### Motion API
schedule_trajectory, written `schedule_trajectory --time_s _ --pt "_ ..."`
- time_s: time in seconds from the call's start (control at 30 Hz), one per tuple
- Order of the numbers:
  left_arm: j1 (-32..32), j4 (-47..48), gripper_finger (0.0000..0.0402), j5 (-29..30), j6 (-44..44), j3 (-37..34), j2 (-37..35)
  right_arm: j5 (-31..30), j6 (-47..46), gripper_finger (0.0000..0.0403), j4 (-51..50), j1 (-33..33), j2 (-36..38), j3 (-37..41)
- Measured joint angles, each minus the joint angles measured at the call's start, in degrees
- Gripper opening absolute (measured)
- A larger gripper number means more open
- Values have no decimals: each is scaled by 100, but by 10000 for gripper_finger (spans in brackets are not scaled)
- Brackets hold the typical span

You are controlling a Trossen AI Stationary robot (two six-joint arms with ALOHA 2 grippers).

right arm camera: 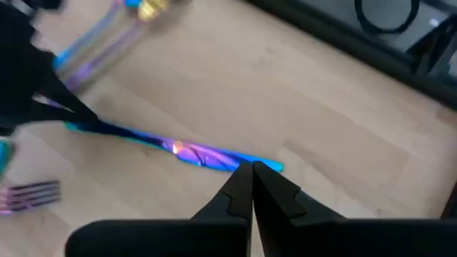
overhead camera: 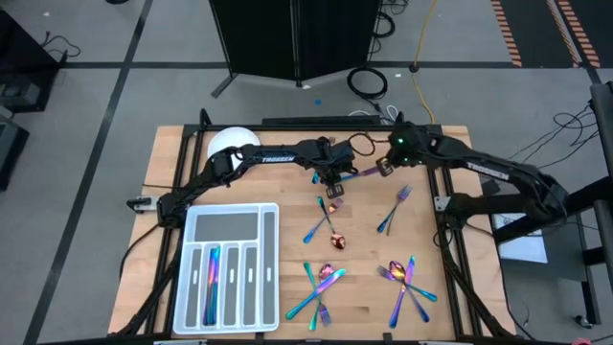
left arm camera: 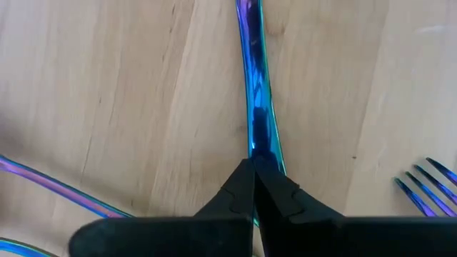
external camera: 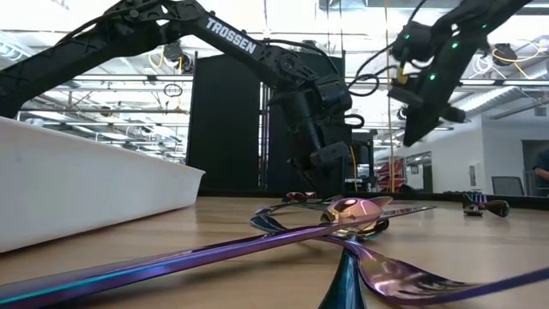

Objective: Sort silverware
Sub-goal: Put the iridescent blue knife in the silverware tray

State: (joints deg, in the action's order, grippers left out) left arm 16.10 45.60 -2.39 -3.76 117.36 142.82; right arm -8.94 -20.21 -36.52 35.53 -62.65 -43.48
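Note:
My left gripper (overhead camera: 333, 182) stands at the table's middle far part, pointing down, shut on a slim blue-purple piece of silverware (overhead camera: 360, 173); which kind it is does not show. My right gripper (overhead camera: 386, 169) is shut and hangs raised (external camera: 412, 137) above that piece's free end (right arm camera: 275, 165); I see no touch. More iridescent pieces lie flat on the wood: a fork (overhead camera: 393, 211), a spoon (overhead camera: 337, 240) and two crossed heaps (overhead camera: 321, 287) (overhead camera: 402, 283). Two pieces lie in the tray's (overhead camera: 270, 264) long slots. My left gripper (left arm camera: 253, 164) pinches one end of the blue piece (left arm camera: 260, 143) between its two fingers, coming from above and pointing down. The piece runs straight out from the fingertips, level and close over the wood; whether it rests there, I cannot tell.
The translucent tray sits at the near left. A white plate (overhead camera: 233, 142) lies at the far left corner, partly under the left arm. Bare wood shows between the tray and the spoon, and along the far right edge.

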Motion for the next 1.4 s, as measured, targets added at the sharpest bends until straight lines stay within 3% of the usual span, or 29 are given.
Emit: schedule_trajectory --time_s 0.2,0.3,0.6,0.9,1.03,1.4 --pt "-2 256 9 15 -28 396 28 318 269 0 61 70 331 282" --pt "-29 394 29 97 -130 679 -3 333 254 0 120 87 367 419" --pt "-58 951 155 179 7 839 -114 333 294 0 213 90 397 692" --pt "-166 531 249 314 30 844 129 632 387 0 195 90 695 692" --pt "-152 631 265 639 34 848 122 644 399 0 188 90 794 692" --pt "-74 942 267 295 27 859 136 646 383 0 195 90 813 692"
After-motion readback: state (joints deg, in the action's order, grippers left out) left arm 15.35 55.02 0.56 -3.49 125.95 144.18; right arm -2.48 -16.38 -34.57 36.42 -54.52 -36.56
